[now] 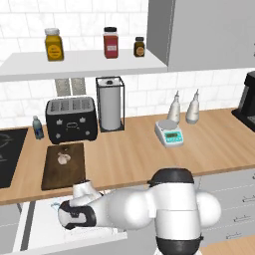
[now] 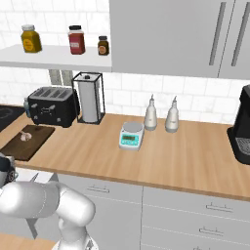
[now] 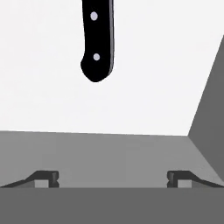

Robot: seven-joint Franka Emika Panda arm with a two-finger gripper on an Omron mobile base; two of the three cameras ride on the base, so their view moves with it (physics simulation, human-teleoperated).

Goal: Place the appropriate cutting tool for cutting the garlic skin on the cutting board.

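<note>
Entry: reach for the knife, grasp not yet made.

Step in hand (judged): the arm works low inside an open white drawer (image 1: 45, 219) below the counter edge, approaching the cutting tool. Fetching comes first; carrying to the board comes after.

Gripper (image 3: 113, 178): the two fingertips stand wide apart at the bottom of the hand view, with nothing between them. Spread and empty.

Knife (image 3: 98, 41): only the black handle with two pale rivets shows, lying on the white drawer floor. It sits well ahead of the fingertips, slightly to the left of their midline in the hand view, butt end toward the hand. The blade runs out of the frame at the top.

Cutting board (image 1: 63, 165): dark brown, on the tan counter directly above and behind the drawer, in front of the black toaster (image 1: 71, 118).

Garlic (image 1: 63, 158): small pale bulb resting on the board, toward its far half.

Next move (judged): advance the hand along the drawer floor toward the handle, shift a little left to centre it between the fingers, lower, then close on the handle. The grey drawer wall (image 3: 210, 113) to the right of the handle leaves limited side room.
</note>
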